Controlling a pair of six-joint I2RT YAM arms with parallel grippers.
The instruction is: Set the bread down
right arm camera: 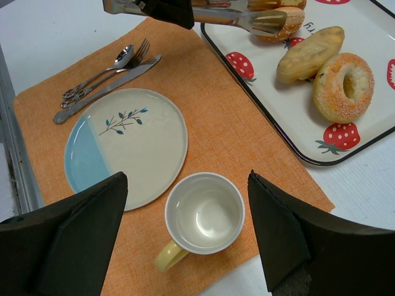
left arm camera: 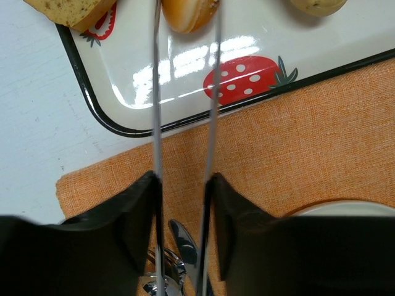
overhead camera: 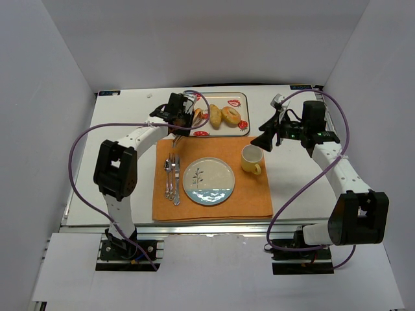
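The bread, a small orange-brown bun (left arm camera: 185, 12), lies at the left end of the strawberry tray (left arm camera: 185, 68). My left gripper (left arm camera: 183, 179) is shut on metal tongs (left arm camera: 157, 105), whose two arms reach either side of the bun. In the right wrist view the tong tip (right arm camera: 265, 21) overlaps the bun (right arm camera: 284, 28); I cannot tell if it is lifted. The white and blue plate (overhead camera: 208, 181) sits on the orange mat (overhead camera: 259, 194). My right gripper (right arm camera: 185, 179) is open and empty above the yellow cup (right arm camera: 203, 213).
On the tray are a square slice (left arm camera: 71, 9), a longer pale roll (right arm camera: 308, 52) and a sugared ring (right arm camera: 344, 86). A spoon, fork and knife (right arm camera: 105, 77) lie left of the plate. The cup (overhead camera: 251, 159) stands right of the plate.
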